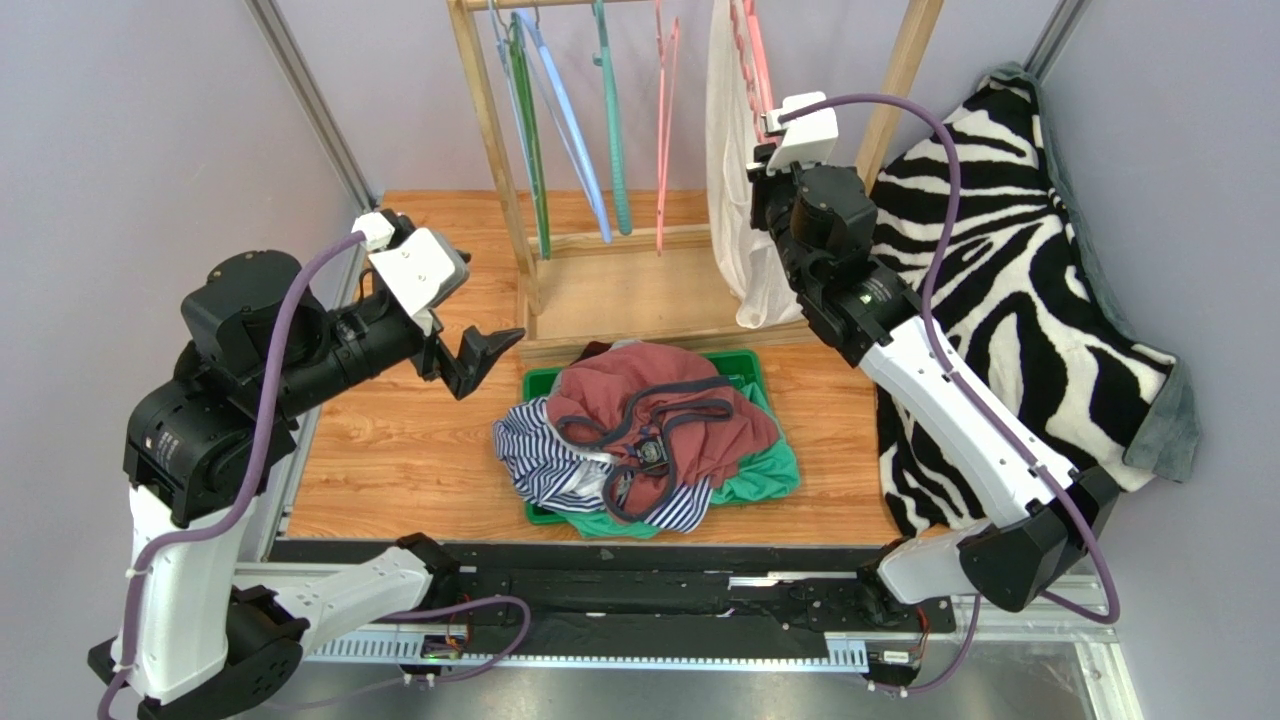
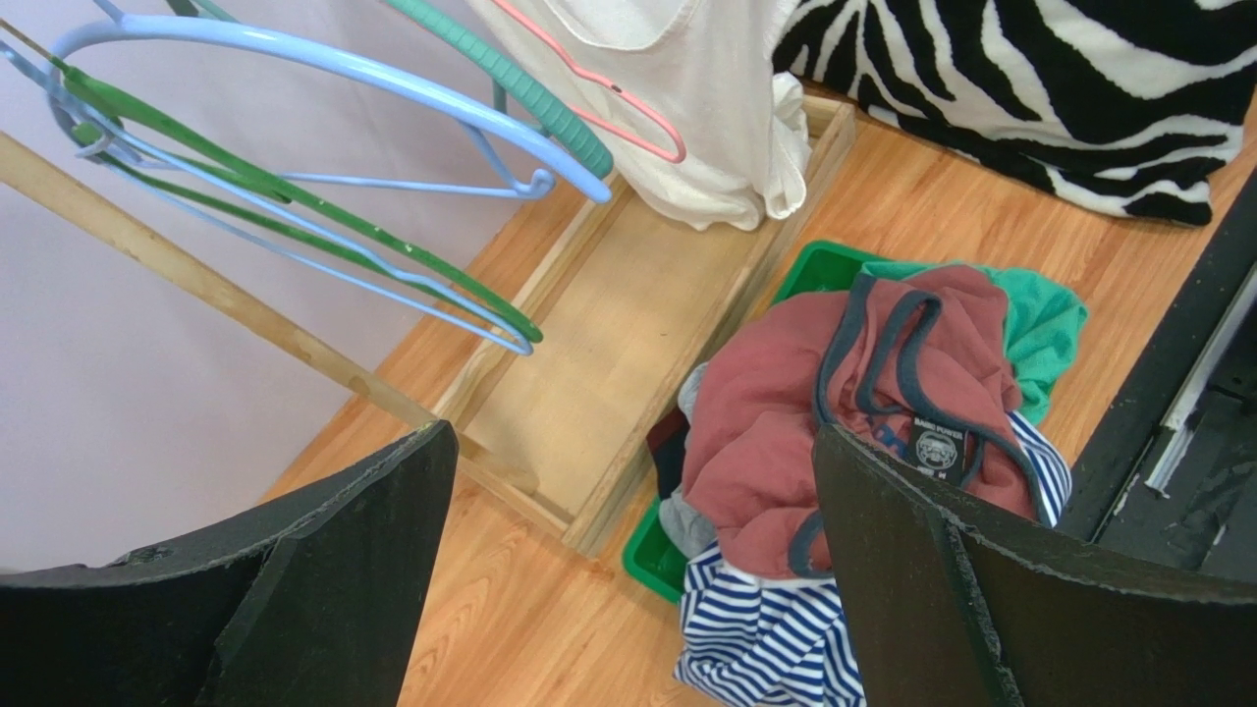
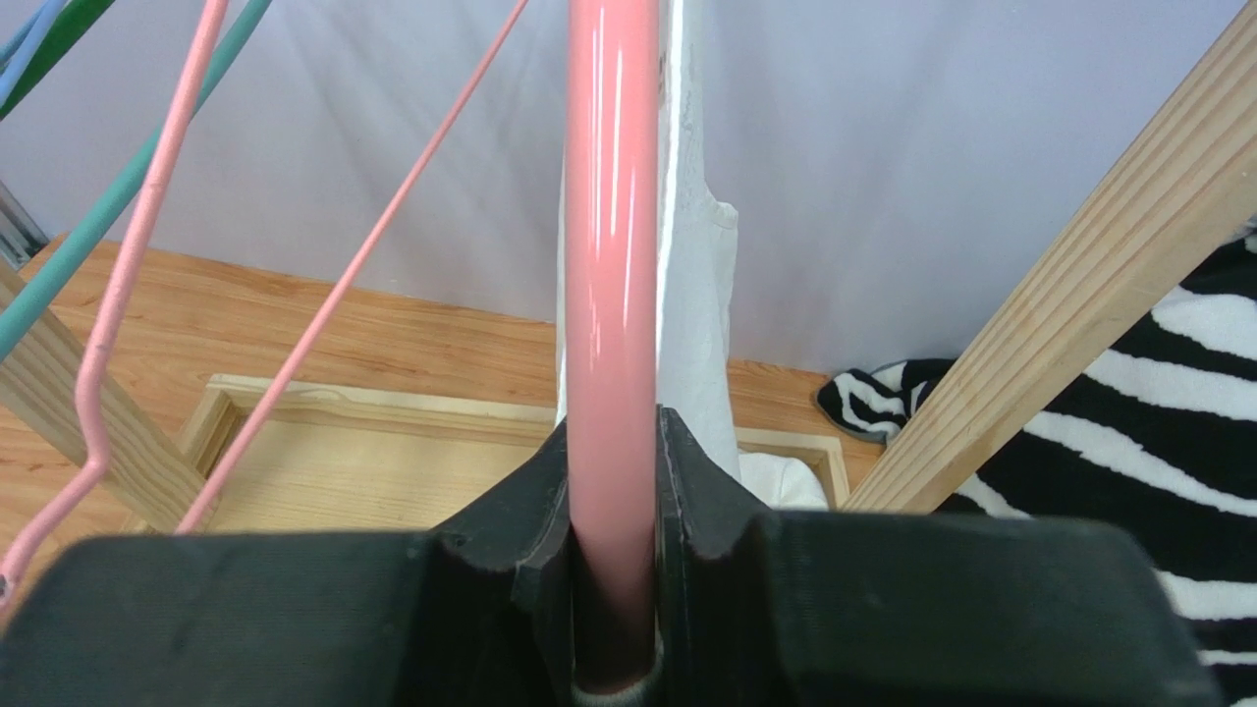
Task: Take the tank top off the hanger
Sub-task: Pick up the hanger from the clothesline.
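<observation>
A white tank top (image 1: 733,195) hangs on a pink hanger (image 1: 756,68) at the right end of the wooden rack. My right gripper (image 1: 772,146) is raised to it and shut on the hanger's thick pink bar (image 3: 613,221), which runs straight up between its fingers (image 3: 686,472). The white cloth (image 3: 694,295) hangs just behind the bar. The left gripper (image 1: 484,360) hovers wide open and holding nothing, left of the clothes bin. Its view shows the tank top (image 2: 708,103) and hanger (image 2: 627,111) far ahead of its gripper (image 2: 627,442).
Bare green (image 1: 526,135), blue (image 1: 571,120), teal (image 1: 609,120) and pink (image 1: 663,120) hangers hang on the rack (image 1: 489,135). A green bin (image 1: 751,365) below holds a heap of clothes (image 1: 646,428). A zebra blanket (image 1: 1022,285) lies at the right.
</observation>
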Robot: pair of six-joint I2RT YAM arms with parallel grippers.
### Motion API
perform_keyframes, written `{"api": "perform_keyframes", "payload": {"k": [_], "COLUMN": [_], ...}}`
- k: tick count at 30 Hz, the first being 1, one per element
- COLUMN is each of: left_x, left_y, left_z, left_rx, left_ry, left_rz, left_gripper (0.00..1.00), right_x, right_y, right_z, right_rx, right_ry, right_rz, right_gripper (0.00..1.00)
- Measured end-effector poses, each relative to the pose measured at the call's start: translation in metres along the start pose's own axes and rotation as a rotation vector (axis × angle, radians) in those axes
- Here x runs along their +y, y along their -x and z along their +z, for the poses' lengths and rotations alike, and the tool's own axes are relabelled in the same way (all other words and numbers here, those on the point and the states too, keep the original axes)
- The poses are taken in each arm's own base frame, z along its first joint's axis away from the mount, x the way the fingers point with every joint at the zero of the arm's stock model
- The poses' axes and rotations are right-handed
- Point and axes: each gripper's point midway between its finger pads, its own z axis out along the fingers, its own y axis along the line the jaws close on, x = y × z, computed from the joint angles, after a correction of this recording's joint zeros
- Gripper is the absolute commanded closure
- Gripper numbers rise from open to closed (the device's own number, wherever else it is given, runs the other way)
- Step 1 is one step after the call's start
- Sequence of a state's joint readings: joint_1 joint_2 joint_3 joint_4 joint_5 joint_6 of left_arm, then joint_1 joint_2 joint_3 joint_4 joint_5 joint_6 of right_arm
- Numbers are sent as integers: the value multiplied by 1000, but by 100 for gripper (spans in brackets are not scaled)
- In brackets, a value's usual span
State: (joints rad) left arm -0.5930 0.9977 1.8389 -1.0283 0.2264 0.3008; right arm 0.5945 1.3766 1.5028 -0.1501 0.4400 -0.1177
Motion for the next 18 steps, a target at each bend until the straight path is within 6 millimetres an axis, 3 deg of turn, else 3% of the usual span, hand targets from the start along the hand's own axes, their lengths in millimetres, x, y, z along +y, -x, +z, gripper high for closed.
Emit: {"api": "perform_keyframes", "payload": {"k": [10, 14, 18], "left_x": [1, 1, 3], "left_y": [1, 1, 0], "left_z": [-3, -4, -4], "left_rx": [-4, -5, -2], "left_ry": [11, 12, 21], "left_rz": [2, 2, 2], "left_gripper": [1, 1, 1], "right_x": [7, 7, 1], "right_y": [0, -6, -12], "right_z": [7, -11, -43], "right_rx": [-14, -2, 16], "right_ry": [6, 37, 75], "right_rz": [-12, -15, -6], "right_gripper": [100, 100, 100]}}
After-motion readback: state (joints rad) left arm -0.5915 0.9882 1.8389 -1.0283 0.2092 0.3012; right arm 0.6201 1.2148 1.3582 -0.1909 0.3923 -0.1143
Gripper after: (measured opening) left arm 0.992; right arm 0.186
